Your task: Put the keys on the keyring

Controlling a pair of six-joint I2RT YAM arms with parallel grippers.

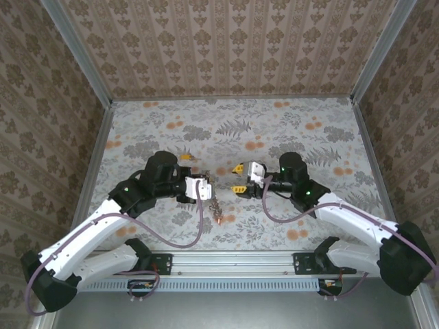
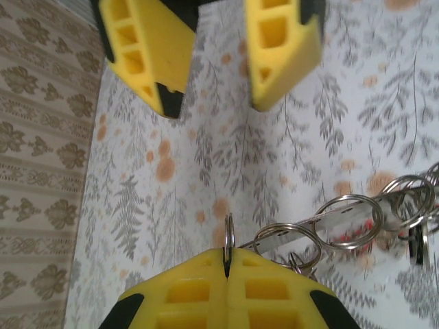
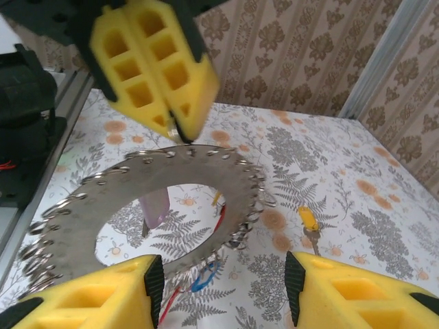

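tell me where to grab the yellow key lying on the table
Grip the yellow key by its plastic head, probably coming straight down from above: it lies flat on the table, clear of the keyring, and the head looks thicker than the thin blade.

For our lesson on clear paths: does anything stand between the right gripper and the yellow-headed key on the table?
Nothing visible does. The yellow-headed key lies on the table beyond the right gripper, jaws open; the keyring, pinched by the left gripper, hangs beside that line.
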